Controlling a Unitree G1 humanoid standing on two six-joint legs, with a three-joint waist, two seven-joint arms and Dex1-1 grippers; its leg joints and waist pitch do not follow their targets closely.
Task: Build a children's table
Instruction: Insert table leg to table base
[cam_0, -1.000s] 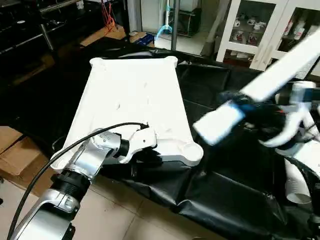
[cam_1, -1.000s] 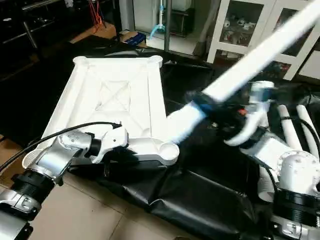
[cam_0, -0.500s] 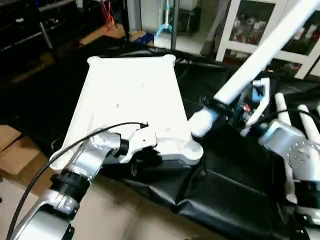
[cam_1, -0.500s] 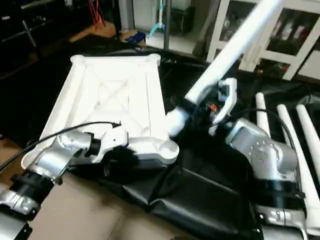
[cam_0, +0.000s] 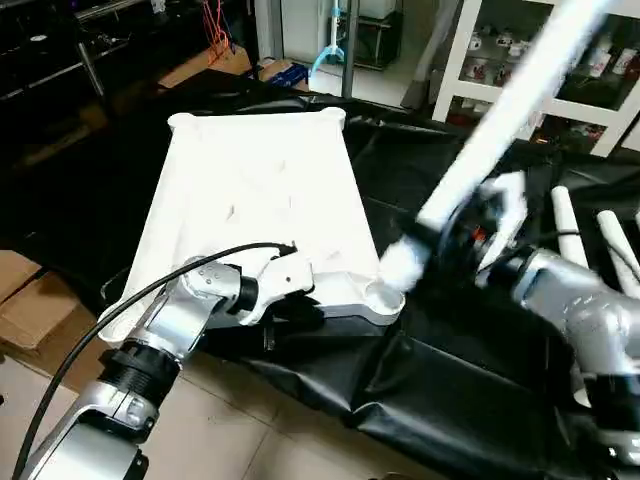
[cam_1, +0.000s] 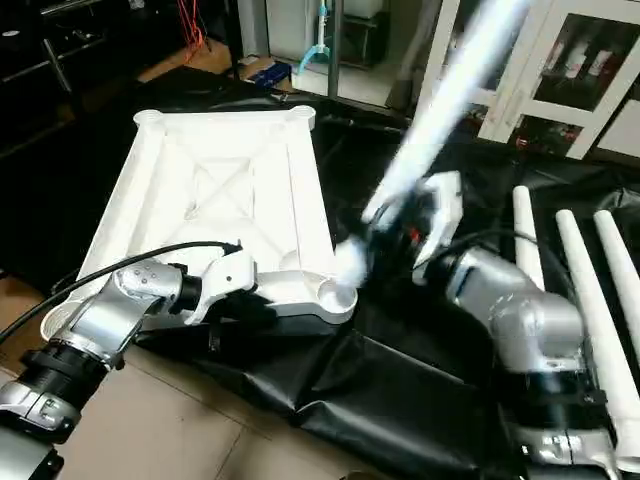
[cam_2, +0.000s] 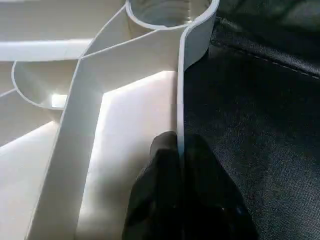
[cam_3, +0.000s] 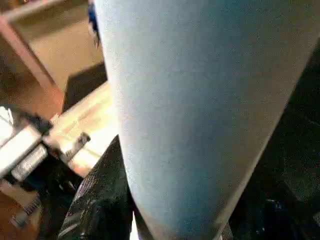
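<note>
Tabletop lies ribbed side up on the black sheet, and its near corner socket is the landmark. The leg in the right gripper, whose fingers are clamped around it, slants up and away from that socket, its lower end hovering just above and beside the socket's rim, not yet seated. The left gripper, just beside the socket, pinches the top's edge wall. Spare legs lie well apart from the socket.

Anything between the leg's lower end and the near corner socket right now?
No: in the right eye view, the leg's lower end sits just above the socket, nothing between.
</note>
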